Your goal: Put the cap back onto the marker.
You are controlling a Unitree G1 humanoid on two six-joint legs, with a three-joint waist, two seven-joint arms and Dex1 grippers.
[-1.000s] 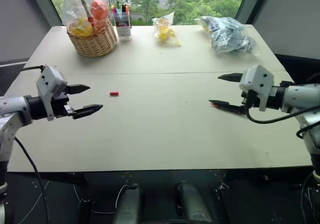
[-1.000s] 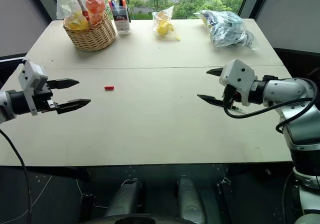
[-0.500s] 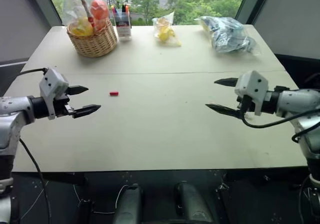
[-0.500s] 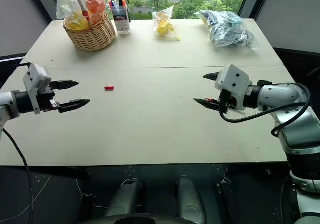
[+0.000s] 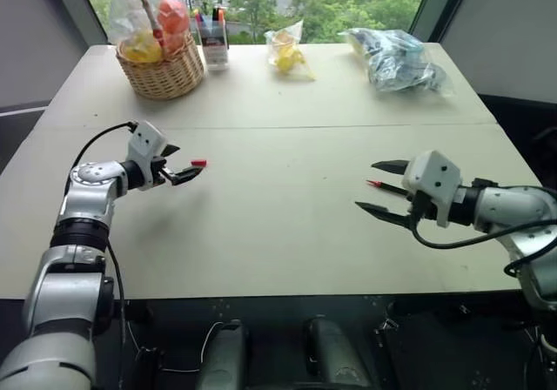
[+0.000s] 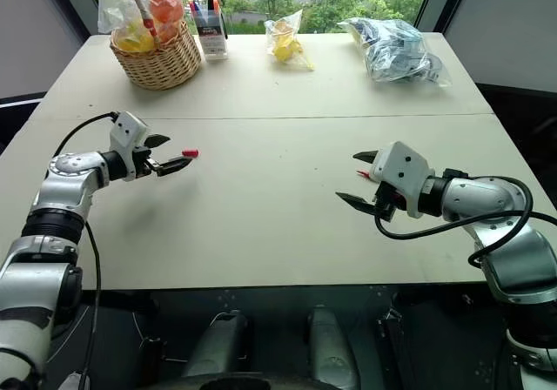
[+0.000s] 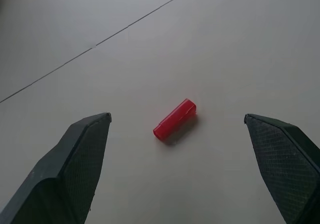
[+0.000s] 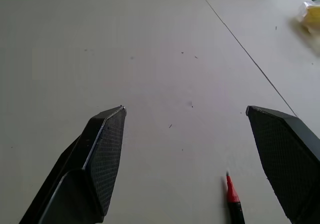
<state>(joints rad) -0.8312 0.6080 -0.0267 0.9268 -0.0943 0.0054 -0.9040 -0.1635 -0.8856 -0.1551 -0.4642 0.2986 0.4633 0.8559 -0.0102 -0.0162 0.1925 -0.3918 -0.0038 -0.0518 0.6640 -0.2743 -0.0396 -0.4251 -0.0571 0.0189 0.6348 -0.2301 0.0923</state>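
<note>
The cap (image 5: 198,162) is a tiny red cylinder lying flat on the pale table (image 5: 278,242) left of centre. My left gripper (image 5: 188,161) is open and low over the table, its two black fingers on either side of the cap without touching it; the left wrist view shows the cap (image 7: 174,120) between the spread fingers (image 7: 82,154). The marker (image 8: 233,196), dark with a red tip, lies on the table at the right. My right gripper (image 5: 366,185) hangs open well above it, and the red tip (image 5: 374,183) shows between the fingers. Nothing is held.
Along the table's far edge stand a wicker basket (image 5: 165,68) with bagged fruit, a holder of upright pens (image 5: 213,37), a small bag with yellow contents (image 5: 288,52) and a crumpled bluish plastic bag (image 5: 396,59). A seam (image 5: 305,127) runs across the tabletop.
My left gripper has gone forward and down from the table's left edge until its open fingers flank the cap. The right gripper has sunk a little and drawn back, still open.
</note>
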